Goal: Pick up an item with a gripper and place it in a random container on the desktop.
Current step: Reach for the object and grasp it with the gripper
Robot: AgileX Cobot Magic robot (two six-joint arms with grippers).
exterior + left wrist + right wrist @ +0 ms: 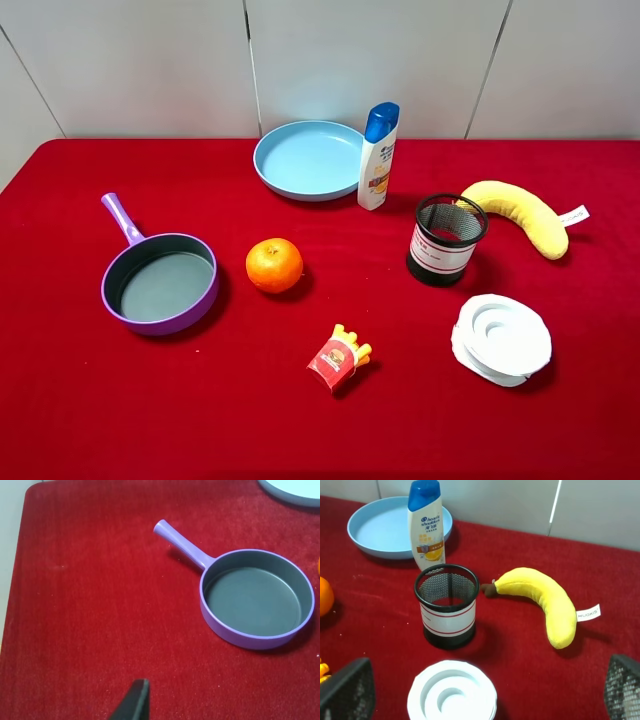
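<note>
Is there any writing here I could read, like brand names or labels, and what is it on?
"head & shoulders": on the white shampoo bottle with the blue cap.
"HUGKIS", as best it reads: on the white tag of the plush banana.
Too small to read: the bottle's smaller print, the label on the black mesh cup, the burger logo on the fries carton.

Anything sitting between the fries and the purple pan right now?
Nothing: the high view shows only bare red cloth between the fries and the pan. The orange sits just off that line, toward the back.
</note>
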